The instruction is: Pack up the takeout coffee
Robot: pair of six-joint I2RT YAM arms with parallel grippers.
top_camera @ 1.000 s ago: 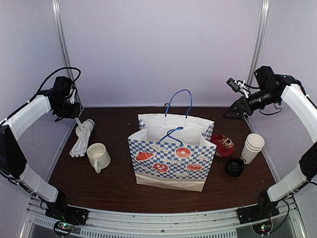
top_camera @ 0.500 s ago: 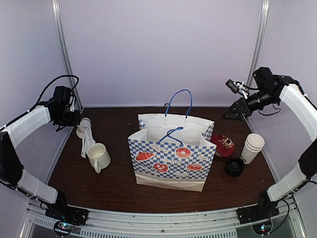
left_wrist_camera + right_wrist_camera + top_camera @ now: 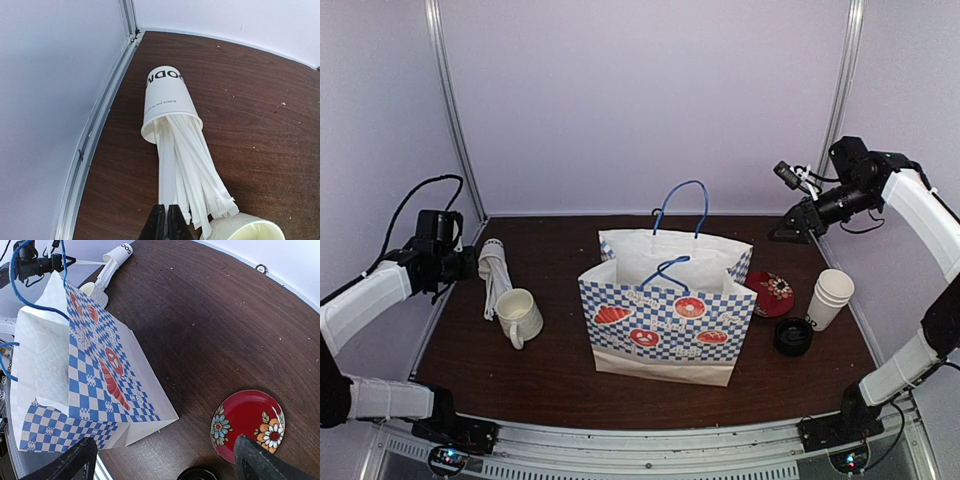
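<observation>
Stacked white paper cups (image 3: 831, 297) at right of frame on dark wooden surface (image 3: 550, 370), round black plastic lid (image 3: 793, 336) just beside, left end effector (image 3: 166, 212) clenched near tipped white cup of straws (image 3: 167, 102), right end effector (image 3: 783, 231) released, upper right

Top view covers my whole bench (image 3: 550, 390); left wrist sits close on the straw cup (image 3: 165, 97), which right wrist sees from afar.

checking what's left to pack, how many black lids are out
1: a black lid in front of the white cup stack, right of the bag. More may be nested under it.
</observation>
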